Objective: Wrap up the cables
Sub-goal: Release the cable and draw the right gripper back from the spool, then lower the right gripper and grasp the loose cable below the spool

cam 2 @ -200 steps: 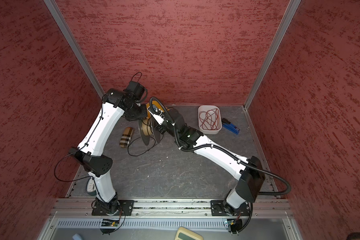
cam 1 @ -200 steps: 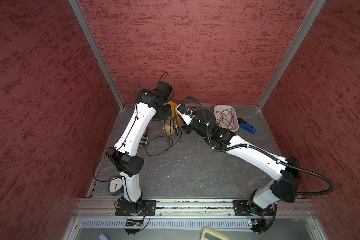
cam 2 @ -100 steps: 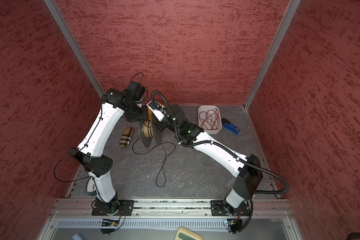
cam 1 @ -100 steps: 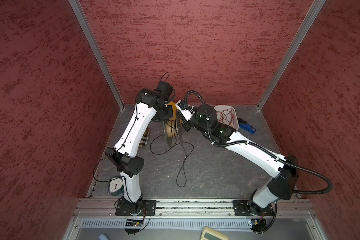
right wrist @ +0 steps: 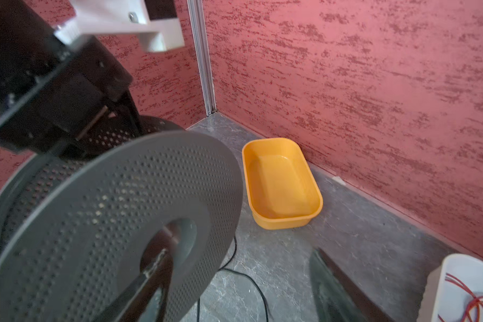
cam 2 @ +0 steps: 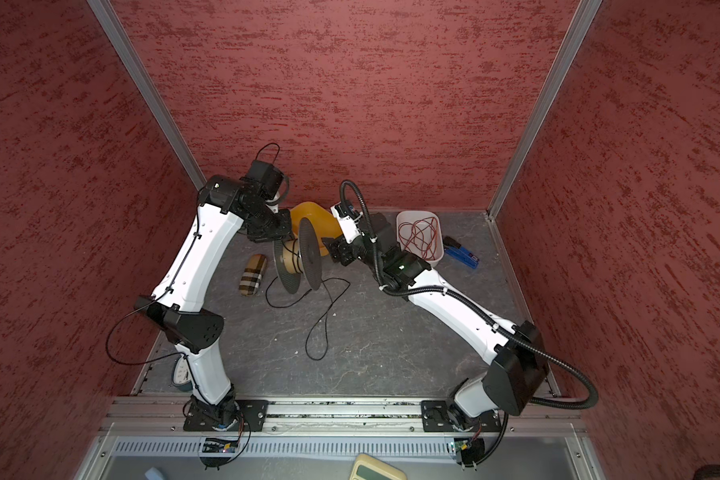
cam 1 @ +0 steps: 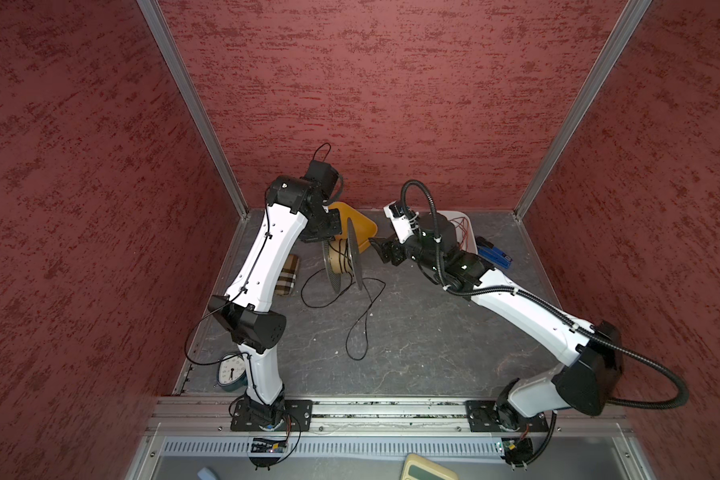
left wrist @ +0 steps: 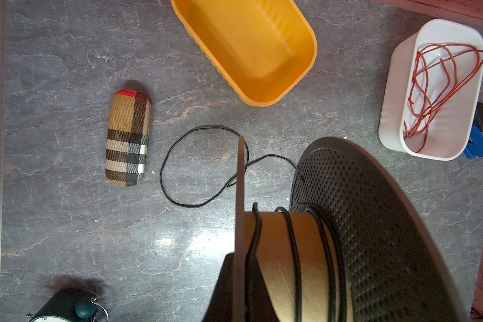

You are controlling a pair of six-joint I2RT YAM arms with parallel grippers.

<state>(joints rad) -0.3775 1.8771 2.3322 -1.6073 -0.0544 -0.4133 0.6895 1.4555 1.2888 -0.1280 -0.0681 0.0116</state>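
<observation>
Though cropped by the frame edge, read the left pincer (left wrist: 239,267) in the left wrist view as pressed together on the thin near flange of the spool (left wrist: 374,223); in both top views, tips lost under its own wrist. Note the cable (left wrist: 164,172): a few turns on the cardboard core, the remainder loose on the surface (left wrist: 67,237) as a loop beside the spool plus a long tail toward the front; free end too fine to trace. See the right pincer (right wrist: 241,287) in the right wrist view spread wide, holding nothing, both fingers blurred and cut off, one lying across the outer flange, contact impossible to judge.

Compare one second earlier: right pincer tight against the spool, no tail on the surface; now drawn back to the right, apart from the spool, tail dropped.

Around the spool: orange tub (cam 1: 366,226) just behind, case (cam 1: 288,275) to the left and half behind the left arm (cam 1: 267,257), white tub (cam 2: 416,212) with red wires (cam 2: 420,237) at the back right, blue tool (cam 2: 462,253) beside it, dial (cam 1: 230,369) partly masked by the left arm's base. Outer flange between right pincer and the wound turns.
</observation>
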